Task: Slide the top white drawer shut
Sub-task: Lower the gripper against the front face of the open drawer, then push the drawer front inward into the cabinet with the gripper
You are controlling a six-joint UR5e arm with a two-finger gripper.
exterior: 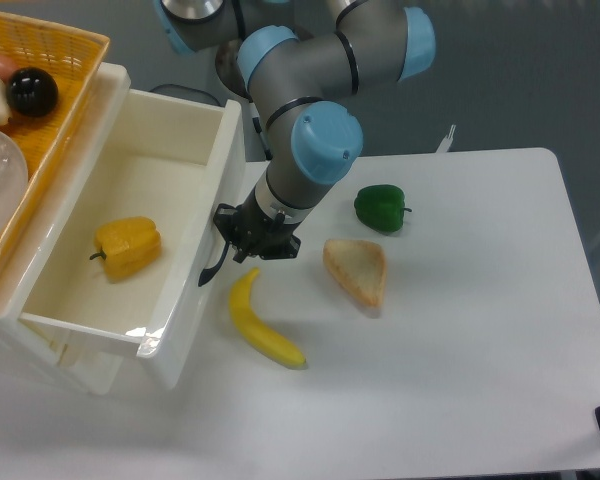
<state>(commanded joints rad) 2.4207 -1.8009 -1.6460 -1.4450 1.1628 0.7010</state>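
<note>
Top white drawer [130, 210] pulled open at table's left edge, holding yellow pepper [127, 247]. Gripper [248, 245] at drawer front beside black handle [213, 268]; fingers closed. Banana [263, 325], bread slice [357, 272], green pepper [381, 207] nearby. Basket [50, 130] cropped at upper left.

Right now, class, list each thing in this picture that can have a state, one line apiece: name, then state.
Top white plastic drawer: pulled open, a yellow bell pepper inside.
Curved black handle: on the drawer's front, beside the gripper.
Two-finger gripper: at the drawer front; closed.
Yellow banana: lying on the white table.
Green bell pepper: resting on the table.
Bread slice: lying on the table.
Orange woven basket: holds round items.
</note>
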